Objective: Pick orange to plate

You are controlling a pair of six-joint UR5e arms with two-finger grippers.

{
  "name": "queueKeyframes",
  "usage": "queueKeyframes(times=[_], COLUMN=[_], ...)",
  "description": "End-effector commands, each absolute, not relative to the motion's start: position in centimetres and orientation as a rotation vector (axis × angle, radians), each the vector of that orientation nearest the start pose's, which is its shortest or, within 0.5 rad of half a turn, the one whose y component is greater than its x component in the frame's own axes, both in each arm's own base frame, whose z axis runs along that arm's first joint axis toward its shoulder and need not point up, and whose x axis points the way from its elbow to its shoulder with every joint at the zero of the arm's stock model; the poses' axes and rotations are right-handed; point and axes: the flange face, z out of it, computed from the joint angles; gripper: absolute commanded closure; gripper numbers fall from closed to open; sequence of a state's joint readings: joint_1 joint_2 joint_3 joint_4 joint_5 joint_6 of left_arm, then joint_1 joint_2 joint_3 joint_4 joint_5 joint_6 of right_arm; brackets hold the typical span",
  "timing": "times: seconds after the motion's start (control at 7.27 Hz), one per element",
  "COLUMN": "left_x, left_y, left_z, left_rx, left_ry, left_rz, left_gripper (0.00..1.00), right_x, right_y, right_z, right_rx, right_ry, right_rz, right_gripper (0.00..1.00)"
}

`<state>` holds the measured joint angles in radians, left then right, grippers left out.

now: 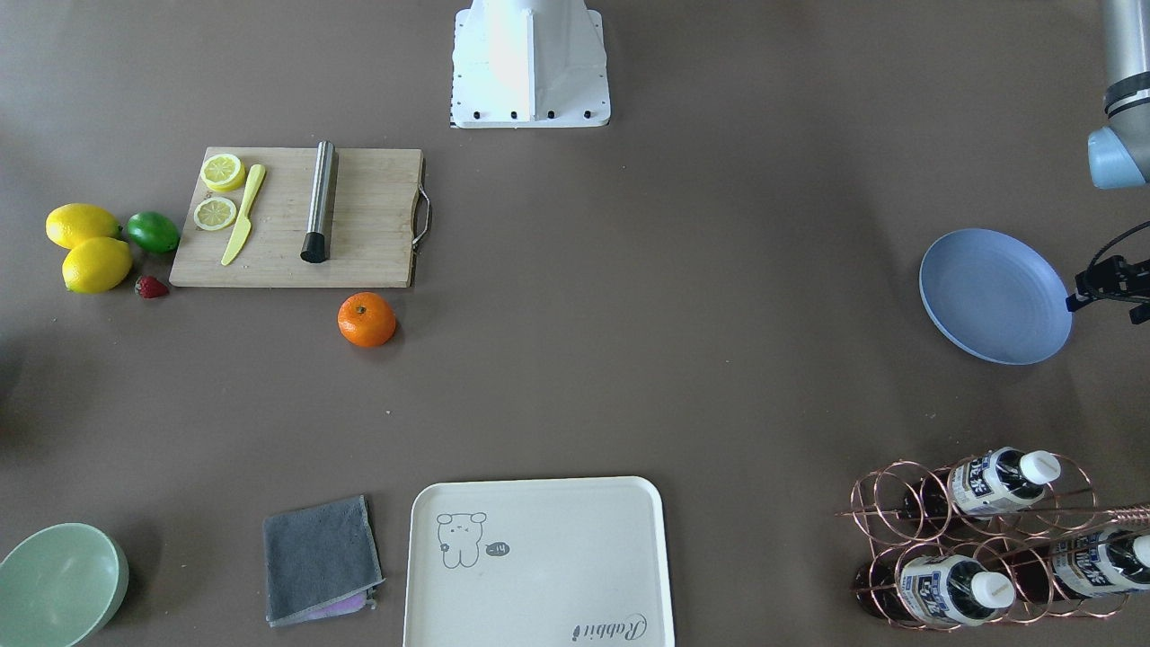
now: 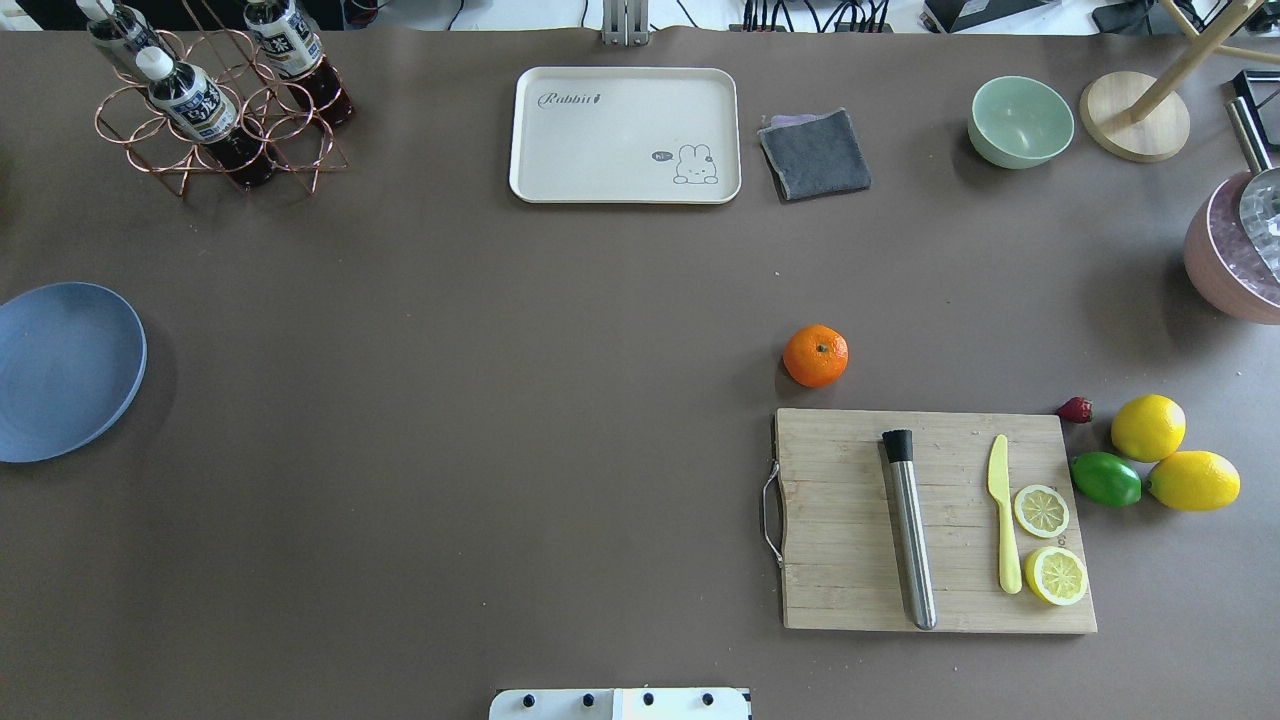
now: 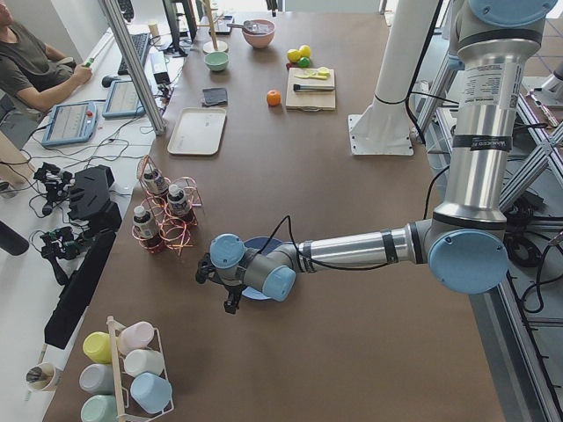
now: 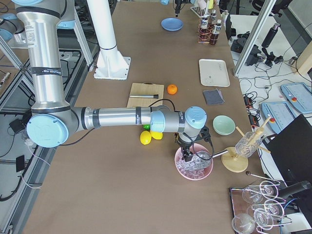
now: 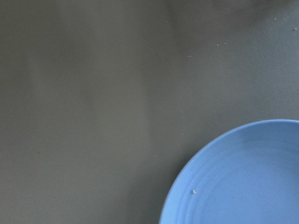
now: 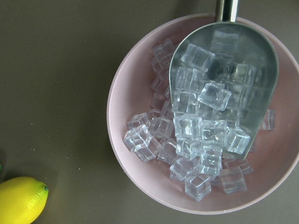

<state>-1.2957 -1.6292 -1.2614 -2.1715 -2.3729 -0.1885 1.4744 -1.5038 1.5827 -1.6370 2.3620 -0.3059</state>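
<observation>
Opposed overhead and front views share the orange [image 2: 815,355].

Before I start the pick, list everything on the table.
cutting board: 1, wood, right side
orange: 1, orange, off board's far edge
plate: 1, blue, left end
lemon slices: 2, yellow, on board
knife: 1, yellow, on board
cylinder: 1, steel, on board
lemons: 2, yellow, right of board
lime: 1, green, beside lemons
strawberry: 1, red, by board
tray: 1, cream, far middle
cloth: 1, grey, beside tray
mint bowl: 1, green, far right
wooden stand: 1, tan, far right
pink bowl: 1, pink, right end, holds ice and scoop
rack: 1, copper, far left, three bottles
left hand: 1, black, at plate
right hand: 1, black, over pink bowl
</observation>
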Motion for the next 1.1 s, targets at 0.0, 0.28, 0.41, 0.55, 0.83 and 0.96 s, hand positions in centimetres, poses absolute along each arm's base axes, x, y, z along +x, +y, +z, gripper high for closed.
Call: queueKeyframes(times=[0.0,0.28,0.41,0.55,0.83,0.96], left_x=[9.9,10.8,11.2,11.9,11.9,12.0], left_y=[-51.4,-51.1,-51.0,-50.8,-50.8,-50.8], left_z=[71.8,72.1,72.0,72.2,72.3,72.2], left_rx=[0.16,0.157,0.156,0.147,0.145,0.15], left_ry=[0.858,0.861,0.862,0.862,0.862,0.863], left_rz=[0.266,0.287,0.295,0.307,0.309,0.313], left_gripper=[0.05,0.11,0.13,0.2,0.47,0.8], right_x=[0.6,-0.5,-0.7,-1.0,-1.4,-1.5], right_y=[-52.3,-52.3,-52.3,-52.4,-52.5,-52.5], right_z=[62.3,62.3,62.3,62.2,61.8,61.8], right_rx=[0.096,0.087,0.085,0.085,0.089,0.089], right_ry=[-0.792,-0.796,-0.801,-0.801,-0.801,-0.803], right_rz=[-0.405,-0.421,-0.421,-0.43,-0.438,-0.439], right_gripper=[0.0,0.0,0.0,0.0,0.0,0.0])
